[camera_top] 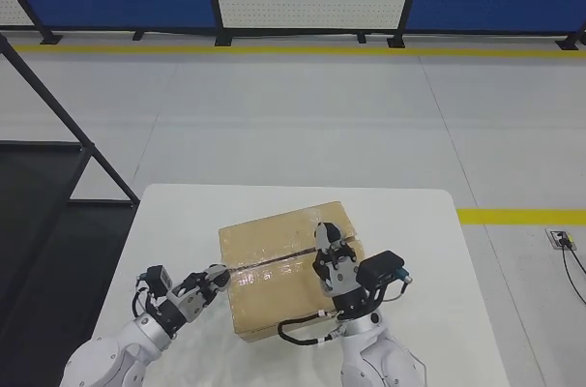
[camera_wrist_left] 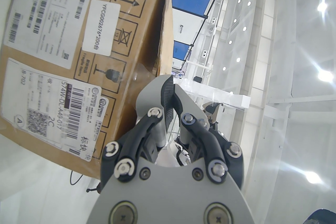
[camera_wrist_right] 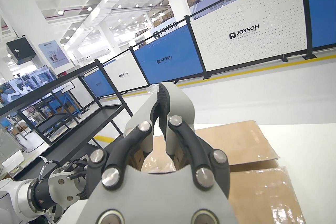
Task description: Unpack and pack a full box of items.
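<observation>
Then the left gripper (camera_top: 216, 279) was pressed together beside the box (camera_top: 274, 281), the right gripper (camera_top: 329, 235) pressed together above the box's top.

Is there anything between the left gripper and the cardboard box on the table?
Nothing visible does. The left gripper sits right beside the labelled side of the box, and no other object lies on the table between them. I cannot tell whether it touches the box.
</observation>
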